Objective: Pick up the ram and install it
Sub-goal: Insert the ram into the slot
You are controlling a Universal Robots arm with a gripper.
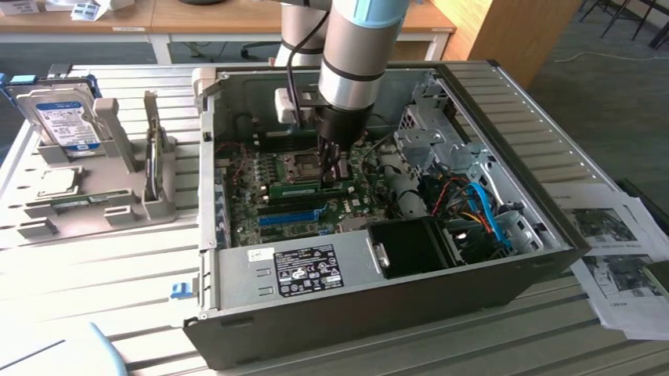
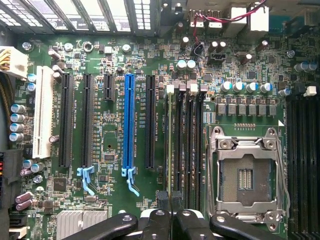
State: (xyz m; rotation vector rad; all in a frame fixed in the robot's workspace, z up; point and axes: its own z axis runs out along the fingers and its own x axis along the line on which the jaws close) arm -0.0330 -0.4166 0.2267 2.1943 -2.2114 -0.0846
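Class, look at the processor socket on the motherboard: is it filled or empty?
Empty: the processor socket shows bare contacts at its centre, with no chip seated in it.

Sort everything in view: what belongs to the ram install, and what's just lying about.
In the job: ram, at the memory slots; hand closed on it; motherboard.
Lying about: hard drive, grey holder, printed sheets, blue slot.

You'll find the ram (image 1: 296, 190) inside the open computer case: a long, thin green stick with dark chips, standing on its long edge, level, along the motherboard's memory slots just beside the processor socket.
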